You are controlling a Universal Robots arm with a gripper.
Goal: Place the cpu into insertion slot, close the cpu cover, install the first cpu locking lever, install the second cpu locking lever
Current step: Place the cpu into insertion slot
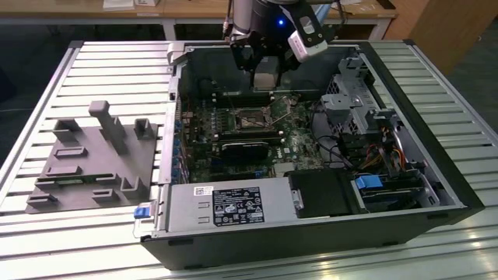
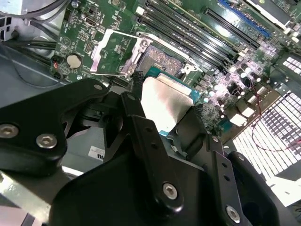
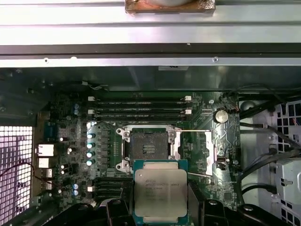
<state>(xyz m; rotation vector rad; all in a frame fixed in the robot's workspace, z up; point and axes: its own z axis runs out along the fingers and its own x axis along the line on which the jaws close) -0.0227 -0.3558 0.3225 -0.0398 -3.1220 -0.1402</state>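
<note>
Gripper [image 3: 161, 213] has the cpu [image 3: 161, 188] pinched tight, hovering just beside the bare insertion slot [image 3: 148, 149], cpu cover [image 3: 208, 153] flipped open.

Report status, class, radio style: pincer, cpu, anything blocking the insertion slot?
Pincer shut on cpu, above the motherboard. Insertion slot bare, cpu cover swung open. Nothing lies across the slot.

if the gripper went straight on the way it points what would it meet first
Probably the open insertion slot, or the board just beside it; the cpu in the gripper would touch first. Depth is unclear.
</note>
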